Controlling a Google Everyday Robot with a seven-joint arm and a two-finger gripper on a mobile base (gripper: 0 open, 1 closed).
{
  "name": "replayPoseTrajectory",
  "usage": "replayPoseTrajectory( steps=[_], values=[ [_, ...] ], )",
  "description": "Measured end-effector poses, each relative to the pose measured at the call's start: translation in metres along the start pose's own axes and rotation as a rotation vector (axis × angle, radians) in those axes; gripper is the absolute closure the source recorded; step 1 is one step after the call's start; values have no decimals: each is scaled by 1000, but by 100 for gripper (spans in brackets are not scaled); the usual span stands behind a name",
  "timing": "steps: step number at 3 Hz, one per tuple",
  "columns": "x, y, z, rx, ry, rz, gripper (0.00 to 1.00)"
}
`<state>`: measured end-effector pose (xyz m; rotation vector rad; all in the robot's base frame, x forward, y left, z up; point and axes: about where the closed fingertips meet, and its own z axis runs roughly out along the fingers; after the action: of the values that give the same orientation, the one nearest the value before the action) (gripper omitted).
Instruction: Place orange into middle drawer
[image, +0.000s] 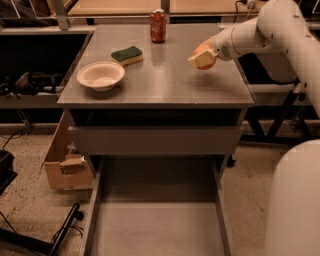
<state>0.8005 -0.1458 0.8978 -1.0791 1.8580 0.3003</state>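
The orange (202, 48) is a small round fruit at the right side of the cabinet top, held just above the surface. My gripper (203, 59) is shut on it, with the beige fingers (200, 60) wrapped over its front, and the white arm reaches in from the right. The middle drawer (157, 230) is pulled open below at the front. Its long flat grey floor and thin side walls show, with nothing in it.
A beige bowl (100, 75), a green sponge (127, 54) and a red soda can (158, 25) stand on the cabinet top (160, 85). A closed drawer front (155, 140) sits above the open one. A cardboard box (62, 165) lies on the floor at the left. The robot's white body (295, 200) fills the lower right.
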Motion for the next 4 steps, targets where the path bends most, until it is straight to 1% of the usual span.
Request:
replayPoseTrajectory(
  steps=[1,2,3,4],
  values=[
    [-43,16,-63,90,-17,-82,100],
    [-81,47,-145,203,-74,-129,100],
    [-103,101,-214,284,-112,-186,100],
    [-53,155,-233,260,-58,-201,100]
  ],
)
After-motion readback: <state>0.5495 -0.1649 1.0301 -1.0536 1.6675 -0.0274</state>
